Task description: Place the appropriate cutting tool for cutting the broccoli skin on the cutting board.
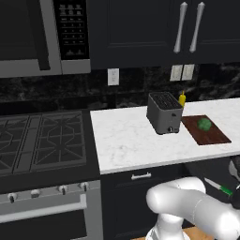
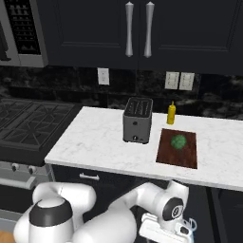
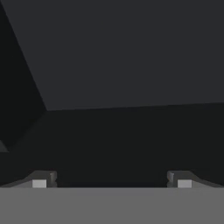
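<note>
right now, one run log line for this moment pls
gripper: open, empty | broccoli: on cutting board | cutting tool: below counter edge, not on board | toaster: left of board

White Franka arm folded low, below the tabletop edge; its elbow bulges at the bottom of both base views and the forearm reaches down to the right. Gripper (image 3: pixel 112 181) wide open, empty, its two dark fingertips (image 3: pixel 40 180) far apart in the hand view. Wrist seems tilted downward, hard to tell.
</note>
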